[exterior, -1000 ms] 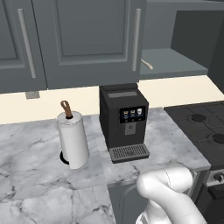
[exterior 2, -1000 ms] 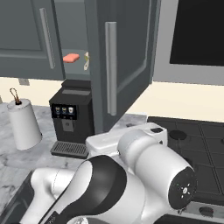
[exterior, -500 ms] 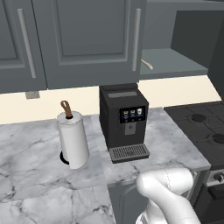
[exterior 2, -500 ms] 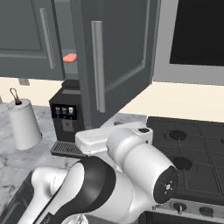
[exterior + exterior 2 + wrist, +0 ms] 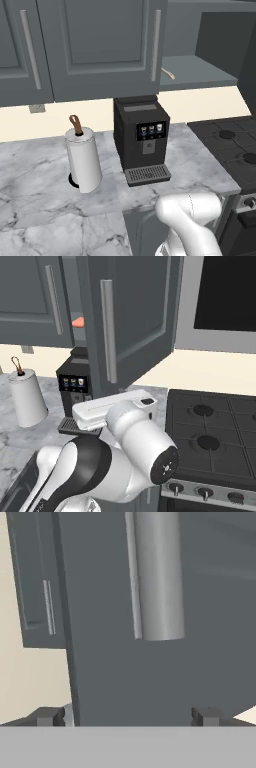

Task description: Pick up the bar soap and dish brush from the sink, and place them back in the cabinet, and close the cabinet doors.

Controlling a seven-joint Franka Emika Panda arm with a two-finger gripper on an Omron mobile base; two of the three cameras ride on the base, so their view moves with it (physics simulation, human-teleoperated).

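In the hand view my gripper is open, its two dark fingertips spread wide right in front of a dark grey cabinet door, just below its silver bar handle. From the right base view that door stands partly swung out over the open cabinet. The salmon bar soap peeks out on the inner shelf just left of the door's edge. In the left base view the dish brush's pale handle sticks out past the door on the grey shelf.
A black coffee machine stands on the marble counter under the cabinet, with a paper towel roll to its left. A black gas stove lies to the right. My white arm fills the foreground.
In the right base view the cabinet door has swung left towards shut, now covering the dish brush and part of the soap. My arm has followed it.
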